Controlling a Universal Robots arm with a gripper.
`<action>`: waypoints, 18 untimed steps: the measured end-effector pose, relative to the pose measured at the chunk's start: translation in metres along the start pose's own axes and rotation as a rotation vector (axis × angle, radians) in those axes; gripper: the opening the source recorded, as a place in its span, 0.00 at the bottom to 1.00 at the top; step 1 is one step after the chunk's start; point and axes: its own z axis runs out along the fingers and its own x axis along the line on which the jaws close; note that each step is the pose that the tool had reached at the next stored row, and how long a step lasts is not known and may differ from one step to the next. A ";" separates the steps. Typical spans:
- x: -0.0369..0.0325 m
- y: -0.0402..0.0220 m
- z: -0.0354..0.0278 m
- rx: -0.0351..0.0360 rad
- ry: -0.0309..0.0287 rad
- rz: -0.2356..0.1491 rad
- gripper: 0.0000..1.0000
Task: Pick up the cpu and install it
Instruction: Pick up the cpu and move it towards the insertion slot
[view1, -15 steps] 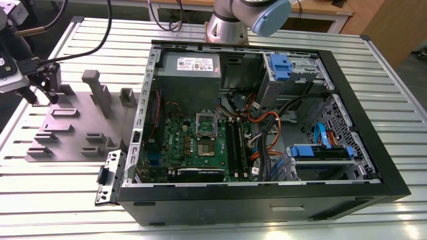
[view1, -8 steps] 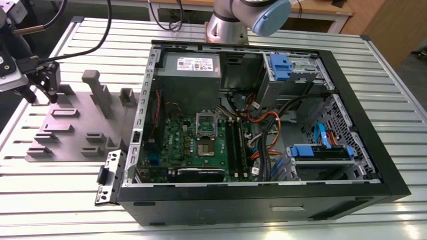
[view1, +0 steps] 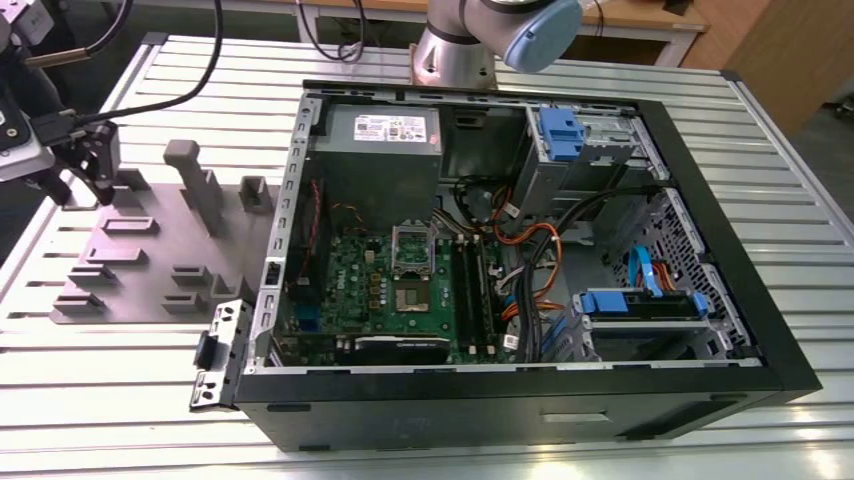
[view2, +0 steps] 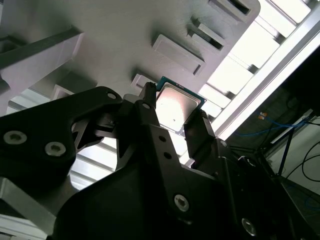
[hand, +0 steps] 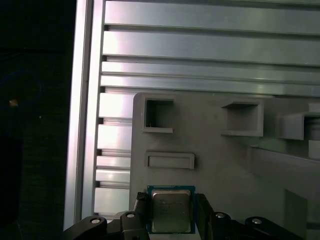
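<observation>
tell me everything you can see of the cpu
The cpu is a small thin square chip: a silvery metal top on a green-edged board. It sits between the two black fingers of the end effector, which close on opposite edges in both wrist views. It is over the grey holder tray, near the tray's edge beside the slatted metal table; it is lifted, not resting there.

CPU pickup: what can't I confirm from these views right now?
- cpu: sides partly hidden by the fingers in the first wrist view.
- socket frame: seen open, but only in the exterior view.
</observation>
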 end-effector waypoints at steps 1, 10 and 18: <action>0.0000 0.0000 -0.0001 0.0000 -0.0001 0.000 0.47; 0.0000 0.0001 -0.0029 0.0000 0.0000 0.000 0.47; 0.0000 0.0002 -0.0047 0.0000 -0.0001 0.000 0.47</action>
